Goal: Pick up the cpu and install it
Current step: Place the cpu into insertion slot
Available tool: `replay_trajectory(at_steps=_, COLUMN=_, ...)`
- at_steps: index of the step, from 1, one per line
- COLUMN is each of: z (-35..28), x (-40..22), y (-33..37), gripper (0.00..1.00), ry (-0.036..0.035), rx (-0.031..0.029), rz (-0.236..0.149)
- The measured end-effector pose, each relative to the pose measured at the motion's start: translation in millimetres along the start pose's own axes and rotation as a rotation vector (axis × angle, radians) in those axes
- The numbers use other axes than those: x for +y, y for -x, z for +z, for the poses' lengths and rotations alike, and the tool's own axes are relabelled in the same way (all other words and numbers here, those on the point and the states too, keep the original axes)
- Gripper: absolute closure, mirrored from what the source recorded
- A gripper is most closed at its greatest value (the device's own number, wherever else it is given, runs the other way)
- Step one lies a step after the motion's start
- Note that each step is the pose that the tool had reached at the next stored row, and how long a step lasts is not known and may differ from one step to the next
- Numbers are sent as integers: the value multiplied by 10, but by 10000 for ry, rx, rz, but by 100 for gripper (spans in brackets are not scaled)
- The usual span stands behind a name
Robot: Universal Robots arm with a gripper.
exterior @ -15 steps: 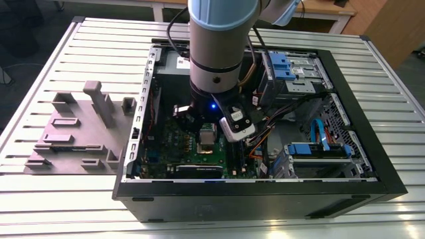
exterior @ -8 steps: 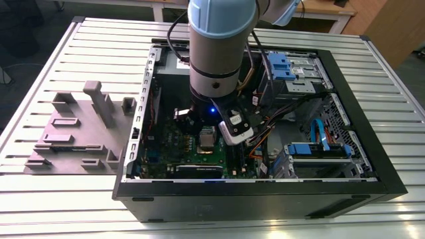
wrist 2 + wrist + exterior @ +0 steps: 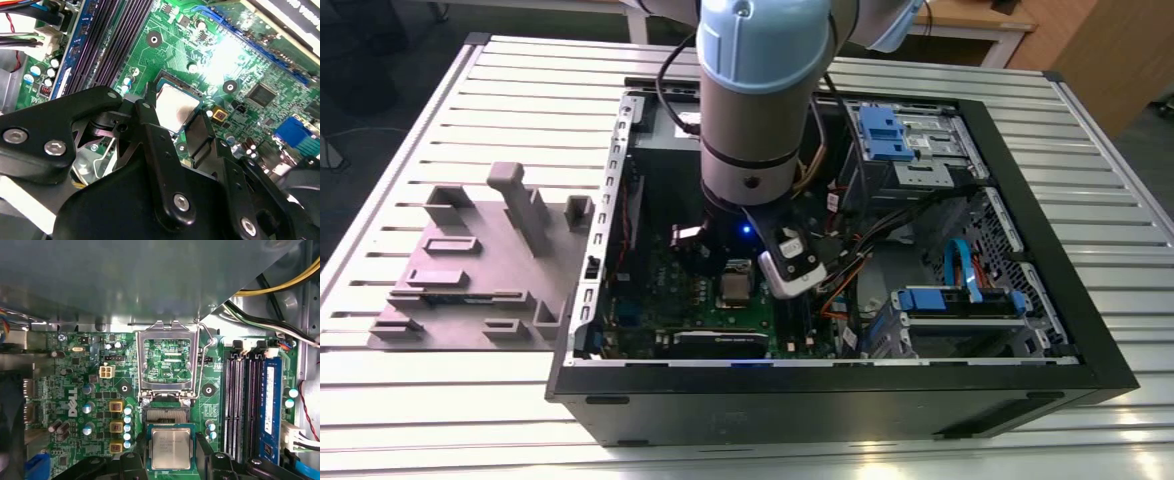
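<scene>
The cpu (image 3: 171, 447) is a small silvery square with a thin green rim. It sits between my gripper's (image 3: 171, 461) two black fingers (image 3: 134, 461), which press against its opposite edges. In the second wrist view the cpu (image 3: 176, 106) hangs just over the dark socket on the green motherboard (image 3: 235, 55), with my gripper (image 3: 175, 114) shut on it. The shiny socket frame (image 3: 167, 362) is flipped up and open just beyond the socket. In the exterior view my gripper (image 3: 734, 272) reaches down into the open computer case (image 3: 841, 385) over the motherboard (image 3: 674, 300).
Long black memory slots (image 3: 240, 405) and a blue stick (image 3: 272, 410) run beside the socket. Cables (image 3: 854, 250) and blue drive brackets (image 3: 961, 300) fill the case on the exterior view's right. A grey fixture block (image 3: 480, 260) lies on the slatted table on the exterior view's left.
</scene>
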State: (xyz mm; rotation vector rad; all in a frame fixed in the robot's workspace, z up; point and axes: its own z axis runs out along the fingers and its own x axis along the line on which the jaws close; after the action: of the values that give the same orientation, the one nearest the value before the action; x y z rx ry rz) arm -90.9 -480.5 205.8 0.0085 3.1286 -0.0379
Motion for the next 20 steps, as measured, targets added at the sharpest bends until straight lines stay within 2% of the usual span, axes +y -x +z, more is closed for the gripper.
replay_trajectory(at_steps=20, z=70, x=1, y=-21, gripper=53, ry=2, rx=-40, rz=1)
